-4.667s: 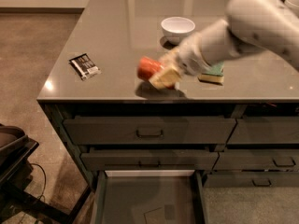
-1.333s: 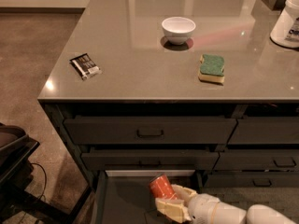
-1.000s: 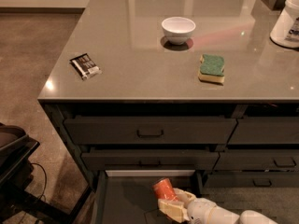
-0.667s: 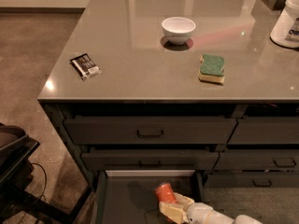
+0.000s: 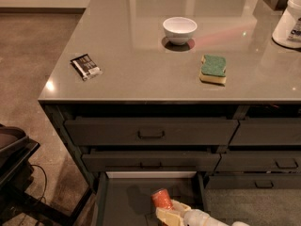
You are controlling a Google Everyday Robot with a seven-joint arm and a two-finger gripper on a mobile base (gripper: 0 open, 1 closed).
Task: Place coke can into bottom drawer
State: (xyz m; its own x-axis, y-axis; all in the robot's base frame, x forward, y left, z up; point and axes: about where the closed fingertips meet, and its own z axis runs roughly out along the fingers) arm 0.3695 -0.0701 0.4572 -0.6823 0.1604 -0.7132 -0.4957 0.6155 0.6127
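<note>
Coke can (image 5: 162, 199) job, judging by the layout, sitting right at the let-go stage.

Starting with the grey counter (image 5: 141, 46): carrying a white bowl (image 5: 179, 29), a green sponge (image 5: 213, 68), a dark packet (image 5: 86, 66) and a white tub (image 5: 289, 20), all well apart from the work and threatening nothing.

Moving down to the bottom drawer (image 5: 122, 206): hanging open beneath the two handled fronts, showing bare grey floor on its left half.

Reaching in from the lower right edge of the view, the gripper (image 5: 171, 212): pinching the can low on its body between pale fingers.

Standing roughly upright and leaning a little, inside the drawer, right of centre and well clear of the right wall. Failing to make out whether the base is touching the floor.

Worrying mostly about the release:
- Letting go with the base off the floor, or on a lean, likely meaning toppling and rolling across the bare floor.
- Spreading unevenly, or backing out with one finger rubbing the side, probably knocking the can over.
- Lifting out too steeply, risking clipping the drawer front (image 5: 150, 160) overhanging above.
- Shoving toward the right wall, possibly wedging or denting the can.
</note>
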